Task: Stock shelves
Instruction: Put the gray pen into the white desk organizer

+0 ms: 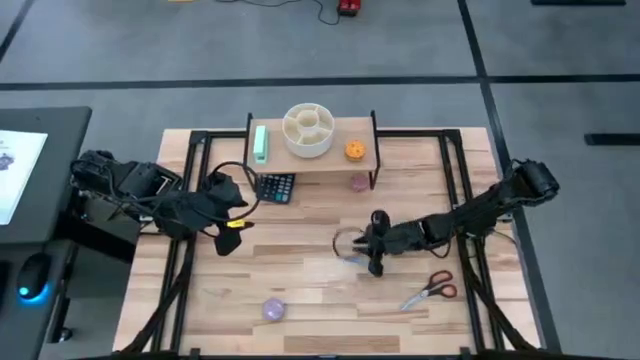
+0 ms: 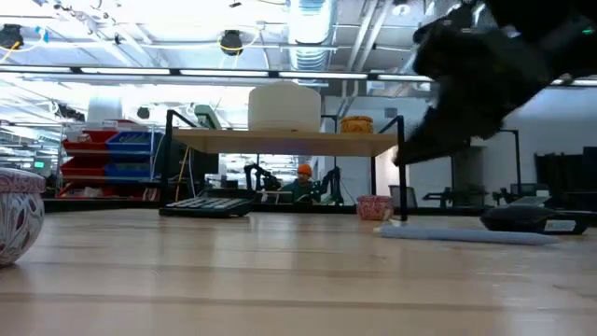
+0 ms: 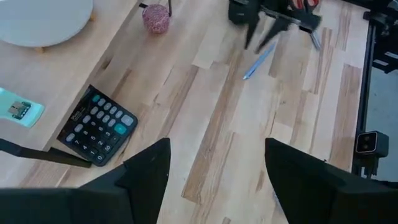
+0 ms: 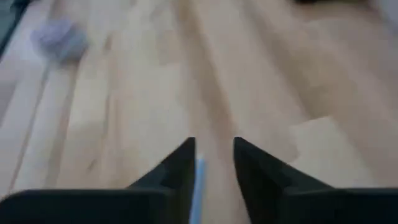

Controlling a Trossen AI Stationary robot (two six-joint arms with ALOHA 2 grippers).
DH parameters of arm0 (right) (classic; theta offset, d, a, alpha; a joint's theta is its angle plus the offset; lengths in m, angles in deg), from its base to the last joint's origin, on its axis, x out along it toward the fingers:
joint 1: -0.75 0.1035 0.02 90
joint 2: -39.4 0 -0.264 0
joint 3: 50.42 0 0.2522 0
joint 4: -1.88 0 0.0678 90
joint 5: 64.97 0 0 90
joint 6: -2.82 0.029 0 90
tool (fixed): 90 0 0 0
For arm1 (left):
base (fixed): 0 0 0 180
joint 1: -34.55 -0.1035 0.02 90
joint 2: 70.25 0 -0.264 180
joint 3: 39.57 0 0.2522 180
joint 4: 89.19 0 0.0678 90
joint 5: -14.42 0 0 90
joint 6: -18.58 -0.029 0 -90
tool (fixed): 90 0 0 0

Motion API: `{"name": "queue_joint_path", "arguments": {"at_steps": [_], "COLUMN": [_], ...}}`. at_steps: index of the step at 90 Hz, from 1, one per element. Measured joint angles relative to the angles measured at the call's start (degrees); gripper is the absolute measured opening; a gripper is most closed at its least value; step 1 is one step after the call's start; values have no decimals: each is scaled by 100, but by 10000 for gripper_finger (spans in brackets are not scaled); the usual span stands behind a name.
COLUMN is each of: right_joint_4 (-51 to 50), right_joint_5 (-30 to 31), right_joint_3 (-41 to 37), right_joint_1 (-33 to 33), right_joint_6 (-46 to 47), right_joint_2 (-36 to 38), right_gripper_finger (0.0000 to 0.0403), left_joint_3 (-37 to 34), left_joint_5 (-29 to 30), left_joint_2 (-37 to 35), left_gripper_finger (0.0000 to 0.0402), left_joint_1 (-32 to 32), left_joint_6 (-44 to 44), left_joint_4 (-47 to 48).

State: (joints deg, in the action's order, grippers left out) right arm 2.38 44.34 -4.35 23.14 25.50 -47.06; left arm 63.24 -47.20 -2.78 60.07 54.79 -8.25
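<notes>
The worktop (image 1: 320, 290) of light wood planks carries everything here. The shelf (image 1: 312, 155) stands at its far edge, well beyond both sets of jaws: a wood plank top on thin black legs. On that top sit a round cream divided bowl (image 1: 309, 129), a pale green stapler and a small orange object (image 1: 354, 150).

The left gripper (image 1: 228, 226) hangs over the worktop short of the shelf's left end, its jaws spread wide apart and holding nothing; in its wrist view the bare boards show between the two dark fingers (image 3: 149, 171). Just beyond these jaws, half under the shelf, lies a black calculator (image 1: 276, 187). A small pink patterned ball (image 1: 358, 182) rests under the shelf's right part, farther off.

The right gripper (image 1: 376, 262) is low over the middle of the worktop, its jaws parted only a little, with a thin light-blue pen (image 4: 198, 186) lying on the boards right at the gap between them; whether the jaws actually touch it cannot be told. Red-handled scissors (image 1: 432, 291) lie to the side of these jaws, near the front right of the worktop. A small lilac ball (image 1: 274, 309) sits well apart from both grippers, toward the front edge.
</notes>
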Motion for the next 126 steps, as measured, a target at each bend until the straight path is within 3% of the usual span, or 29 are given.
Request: {"name": "queue_joint_path", "arguments": {"at_steps": [12,23,43,57,88,107,126], "right_joint_4": [-42,443,1366,1640,1987,2179,2704], "right_joint_5": [49,435,1042,1099,511,36,-64], "right_joint_3": [-2,0,23,28,15,31,48], "right_joint_1": [527,822,875,869,453,201,171], "right_joint_6": [176,313,503,555,-178,-450,-432], "right_joint_2": [-509,-1149,-1913,-2138,-2159,-2356,-2716], "right_gripper_finger": [203,233,232,230,228,188,68], "left_joint_3": [0,0,2,2,2,2,1], "left_joint_5": [19,136,246,216,174,177,175], "left_joint_2": [-1,-1,-1,-1,1,-1,-1], "left_gripper_finger": [237,237,237,237,237,237,237], "left_joint_1": [0,0,-87,-214,-280,-280,-280], "left_joint_6": [-1,2,2,2,-40,-110,-123], "left_joint_4": [-2,-2,-2,-2,2,2,0]}}
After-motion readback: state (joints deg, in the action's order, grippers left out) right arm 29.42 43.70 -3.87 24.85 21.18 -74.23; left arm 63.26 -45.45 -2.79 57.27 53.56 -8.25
